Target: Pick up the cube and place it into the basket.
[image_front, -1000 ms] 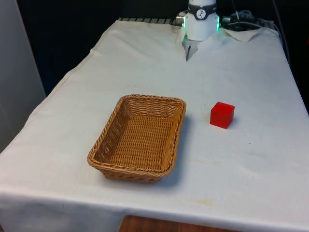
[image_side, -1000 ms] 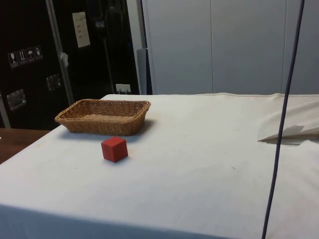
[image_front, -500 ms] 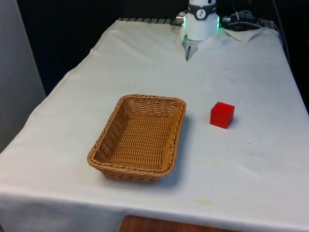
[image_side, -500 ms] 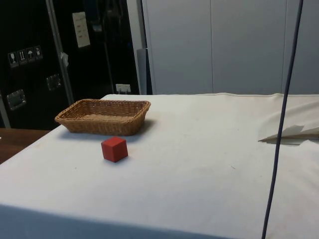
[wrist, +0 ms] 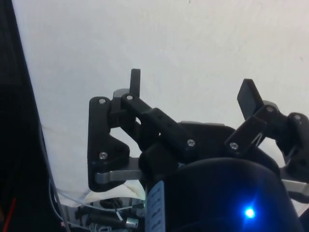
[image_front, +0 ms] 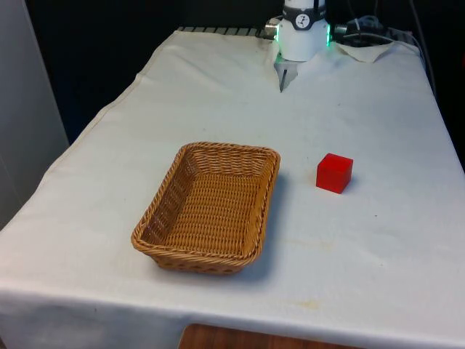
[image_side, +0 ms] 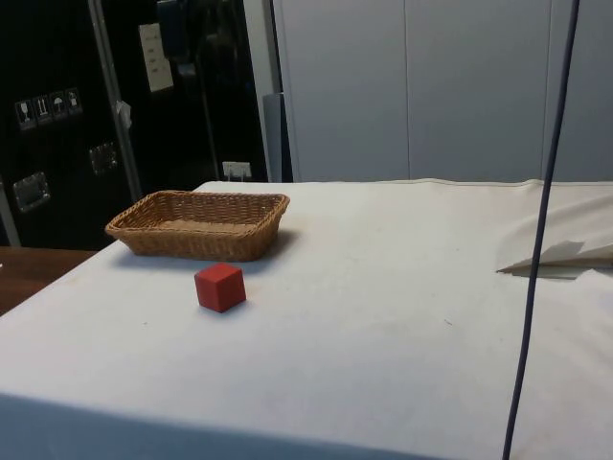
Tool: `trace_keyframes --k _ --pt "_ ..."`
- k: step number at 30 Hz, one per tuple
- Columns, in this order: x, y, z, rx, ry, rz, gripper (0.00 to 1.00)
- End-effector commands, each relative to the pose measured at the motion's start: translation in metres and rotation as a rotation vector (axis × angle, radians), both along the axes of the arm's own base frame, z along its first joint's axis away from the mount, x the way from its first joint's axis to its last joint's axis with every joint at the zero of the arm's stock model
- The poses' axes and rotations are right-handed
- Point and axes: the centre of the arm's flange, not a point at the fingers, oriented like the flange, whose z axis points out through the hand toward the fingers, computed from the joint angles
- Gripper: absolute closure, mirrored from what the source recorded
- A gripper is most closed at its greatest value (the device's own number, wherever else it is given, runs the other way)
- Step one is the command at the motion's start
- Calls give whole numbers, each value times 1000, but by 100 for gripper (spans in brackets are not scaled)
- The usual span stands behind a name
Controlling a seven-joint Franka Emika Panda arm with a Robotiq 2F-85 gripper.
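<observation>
Nothing on the counter (image_front: 378, 276) has moved since a second ago: your cube and basket sit exactly where they were, and only the dark cable hanging in the side view has drifted a touch.

Take the basket (image_front: 211, 207) as your landmark. It is a shallow rectangular wicker tray, sitting nearest the front view's camera, towards the front view's left of the white cloth, and nothing lies inside it. The red cube (image_front: 334, 173) rests flat on the cloth just to the front view's right of the basket, level with the basket's far end, apart from the rim and not touching it. In the side view you see the cube (image_side: 220, 287) in front of the basket (image_side: 199, 223), with bare cloth between them. No other object stands between the two.

Farther back, well beyond the basket's far rim, the cloth is rucked into a fold (image_front: 287, 73) at the foot of the robot's base (image_front: 301, 33).

Your end effector (wrist: 190, 94) shows in the wrist view with its two black fingers (wrist: 135, 82) spread apart, gripping nothing, above bare white cloth; the cube is not between them.
</observation>
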Motion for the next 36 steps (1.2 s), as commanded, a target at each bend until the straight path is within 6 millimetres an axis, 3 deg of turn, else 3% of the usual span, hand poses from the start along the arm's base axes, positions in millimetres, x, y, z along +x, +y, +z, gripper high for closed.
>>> trace_keyframes --k 1,36 --pt "0 2 -2 3 -3 -17 0" --pt "5 32 -30 -55 -38 -109 0"
